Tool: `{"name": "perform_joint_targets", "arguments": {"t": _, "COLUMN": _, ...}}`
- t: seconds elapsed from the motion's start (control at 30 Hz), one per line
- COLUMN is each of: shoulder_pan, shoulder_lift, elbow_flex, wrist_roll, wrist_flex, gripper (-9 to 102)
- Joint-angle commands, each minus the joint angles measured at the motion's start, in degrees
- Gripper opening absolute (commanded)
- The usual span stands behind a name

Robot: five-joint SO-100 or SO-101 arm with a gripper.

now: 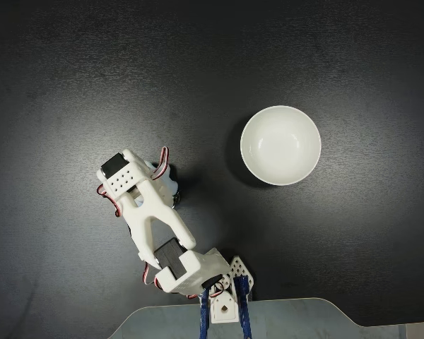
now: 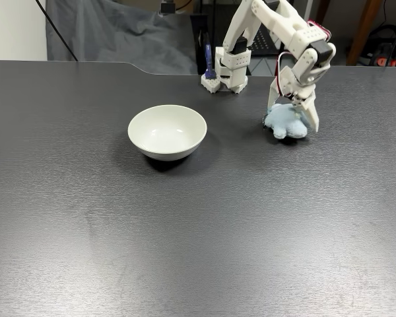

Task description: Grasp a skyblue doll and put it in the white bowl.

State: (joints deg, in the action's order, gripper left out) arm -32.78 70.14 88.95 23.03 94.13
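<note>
Plush, pale blue and lumpy, the doll [image 2: 285, 123] sits on the dark table [image 2: 185, 251] right under the arm's claw [image 2: 292, 122]. From the side-on fixed view the white fingers [image 2: 309, 113] come down around it, one on its right flank and the darker part of the claw at its top left, and the toy sits loose between them. I cannot tell from here whether the doll is lifted off the table or resting on it; its underside seems to touch the surface.

From the fixed view looking straight down, the arm [image 1: 159, 222] covers nearly all of the doll; only a sliver of pale fluff [image 1: 171, 186] peeks out at the right edge of the wrist. Red wires loop around the wrist there.

The white bowl [image 1: 280, 145] stands upright and holds nothing, its glossy inside catching the light. In the downward view it lies up and to the right of the claw, well apart from it. In the side-on view the bowl [image 2: 167, 131] is to the left of the doll, with a stretch of bare table between them.

The arm's base [image 2: 226, 69] is fixed at the far edge of the table in the side-on view, beside a small blue clamp [image 2: 209, 61].
</note>
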Motion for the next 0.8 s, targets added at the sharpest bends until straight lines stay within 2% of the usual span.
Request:
{"name": "perform_joint_targets", "arguments": {"t": 0.0, "shoulder_pan": 0.5, "shoulder_lift": 1.0, "elbow_flex": -3.9, "wrist_roll": -0.3, "wrist_flex": 0.0, "gripper": 64}}
{"name": "perform_joint_targets", "arguments": {"t": 0.33, "shoulder_pan": 1.7, "shoulder_lift": 1.8, "elbow_flex": -3.9, "wrist_roll": -0.4, "wrist_flex": 0.0, "gripper": 61}}
{"name": "perform_joint_targets", "arguments": {"t": 0.4, "shoulder_pan": 2.6, "shoulder_lift": 1.8, "elbow_flex": -3.9, "wrist_roll": -0.4, "wrist_flex": 0.0, "gripper": 53}}
{"name": "perform_joint_targets", "arguments": {"t": 0.47, "shoulder_pan": 3.3, "shoulder_lift": 1.8, "elbow_flex": -3.9, "wrist_roll": -0.4, "wrist_flex": 0.0, "gripper": 40}}
{"name": "perform_joint_targets", "arguments": {"t": 0.63, "shoulder_pan": 4.9, "shoulder_lift": 1.8, "elbow_flex": -3.9, "wrist_roll": -0.4, "wrist_flex": 0.0, "gripper": -1}}
{"name": "perform_joint_targets", "arguments": {"t": 0.67, "shoulder_pan": 5.0, "shoulder_lift": 1.8, "elbow_flex": -3.9, "wrist_roll": -0.4, "wrist_flex": 0.0, "gripper": -3}}
{"name": "perform_joint_targets", "arguments": {"t": 0.77, "shoulder_pan": 4.7, "shoulder_lift": 1.8, "elbow_flex": -3.4, "wrist_roll": -0.4, "wrist_flex": 0.2, "gripper": 3}}
